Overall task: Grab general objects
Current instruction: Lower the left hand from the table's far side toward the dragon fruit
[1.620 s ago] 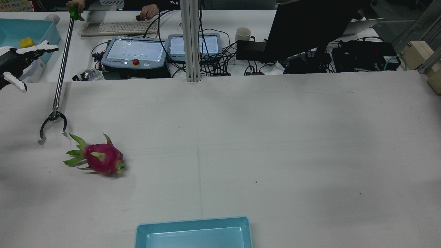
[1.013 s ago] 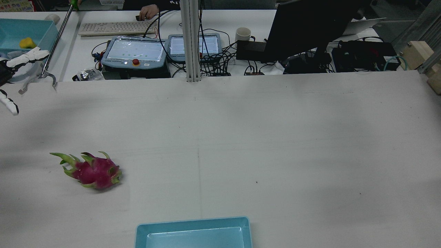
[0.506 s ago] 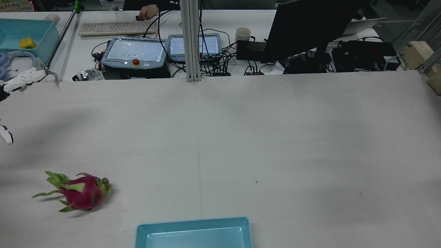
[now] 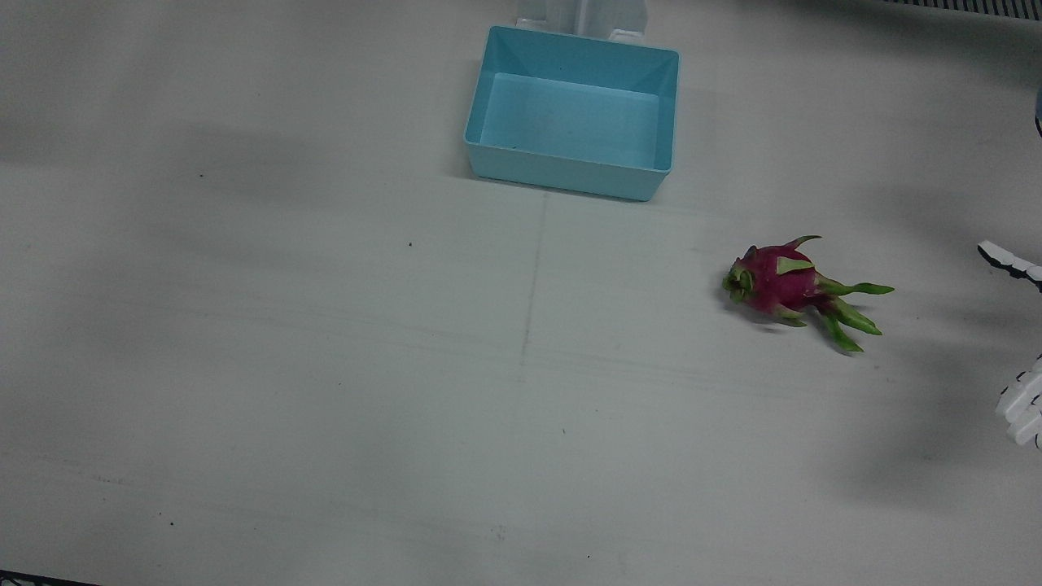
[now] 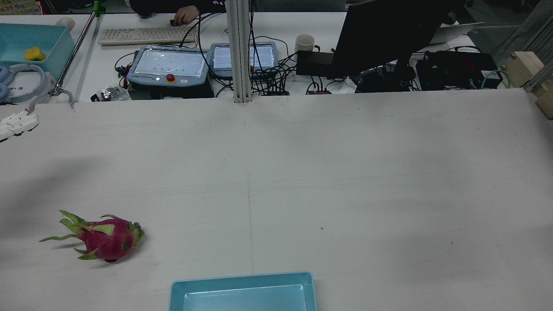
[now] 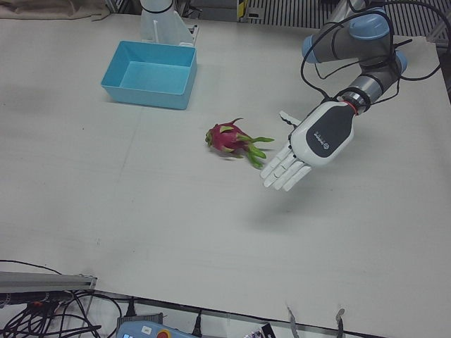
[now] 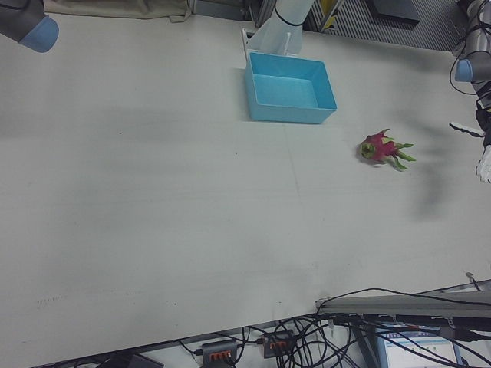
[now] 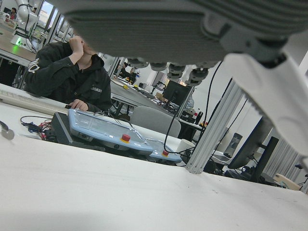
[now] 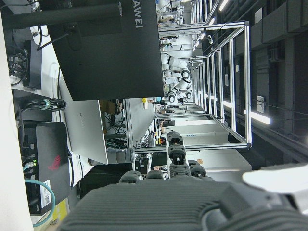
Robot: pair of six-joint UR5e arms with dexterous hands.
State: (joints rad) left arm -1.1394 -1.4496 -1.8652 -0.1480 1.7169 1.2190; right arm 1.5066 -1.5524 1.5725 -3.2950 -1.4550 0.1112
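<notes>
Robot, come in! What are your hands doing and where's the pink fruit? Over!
Left robot hand open, above table beside fruit. Right robot hand off to the side, fingers look spread, holding nothing. Fruit lying on table, untouched. Nothing in the way. Over.

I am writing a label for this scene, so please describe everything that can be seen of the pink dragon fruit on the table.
The pink dragon fruit is an oval fruit with a magenta skin and green pointed scales. It lies on its side on the white table, whole, with no visible damage. Its long green leaf tips point toward the left robot hand; the blunt end faces the table's middle. Only the table touches it. The white and grey robot hand is open, close beside the tips but apart from them. The light blue plastic bin stands apart from it.
</notes>
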